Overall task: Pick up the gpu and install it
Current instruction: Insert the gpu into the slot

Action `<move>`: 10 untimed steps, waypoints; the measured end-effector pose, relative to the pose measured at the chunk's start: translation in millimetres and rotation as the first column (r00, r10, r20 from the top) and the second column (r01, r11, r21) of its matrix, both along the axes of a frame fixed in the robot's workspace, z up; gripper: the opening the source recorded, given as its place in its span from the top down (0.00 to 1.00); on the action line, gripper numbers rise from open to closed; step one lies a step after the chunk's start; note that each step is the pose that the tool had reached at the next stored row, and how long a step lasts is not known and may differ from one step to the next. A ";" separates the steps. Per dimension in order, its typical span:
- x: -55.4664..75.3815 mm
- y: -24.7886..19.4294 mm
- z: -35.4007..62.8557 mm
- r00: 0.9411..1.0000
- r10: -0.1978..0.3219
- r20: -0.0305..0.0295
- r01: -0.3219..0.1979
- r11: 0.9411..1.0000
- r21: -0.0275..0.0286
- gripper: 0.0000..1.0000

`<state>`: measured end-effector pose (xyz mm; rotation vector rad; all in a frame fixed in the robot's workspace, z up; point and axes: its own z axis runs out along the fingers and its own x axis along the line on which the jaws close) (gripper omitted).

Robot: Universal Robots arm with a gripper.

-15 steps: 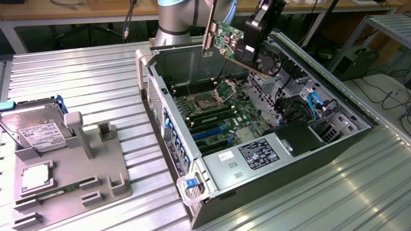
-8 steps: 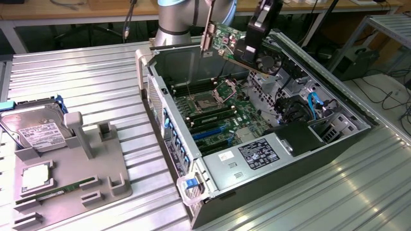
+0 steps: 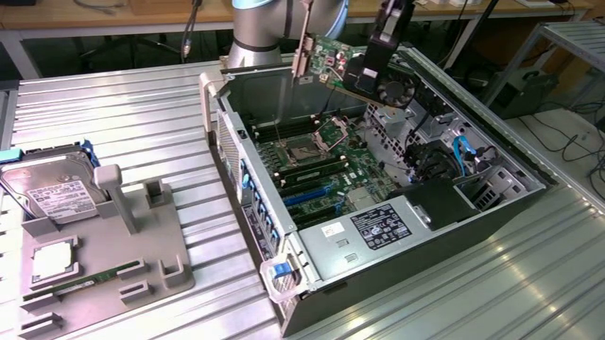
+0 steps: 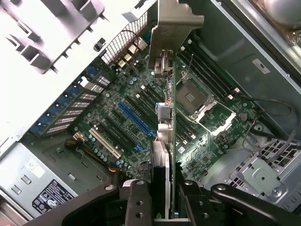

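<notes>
Robotics lab or electronics workshop: a desk (image 3: 123, 106) of ribbed aluminium profiles carries an open computer tower (image 3: 274, 92) with bare motherboard (image 3: 317, 159). A grey parts fixture (image 3: 123, 262) with a hard drive (image 3: 52, 188) sits toward the near corner on the exterior view's left. Robot arm base (image 3: 260, 32) at the desk's far edge, wooden workbenches (image 3: 95, 15) behind, loose cables (image 3: 577, 142) on the floor.

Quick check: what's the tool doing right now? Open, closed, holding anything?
The tool: closed on the gpu, holding it on edge above the open computer case.
</notes>
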<state>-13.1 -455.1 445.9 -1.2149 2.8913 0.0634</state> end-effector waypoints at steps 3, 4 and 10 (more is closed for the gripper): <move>0.0 0.0 0.0 0.999 0.039 0.000 -0.039 0.999 0.001 0.73; -0.1 0.0 0.0 0.999 0.055 0.000 -0.055 0.999 0.002 0.73; -0.1 0.0 0.0 0.991 0.133 0.000 -0.133 0.991 0.004 0.73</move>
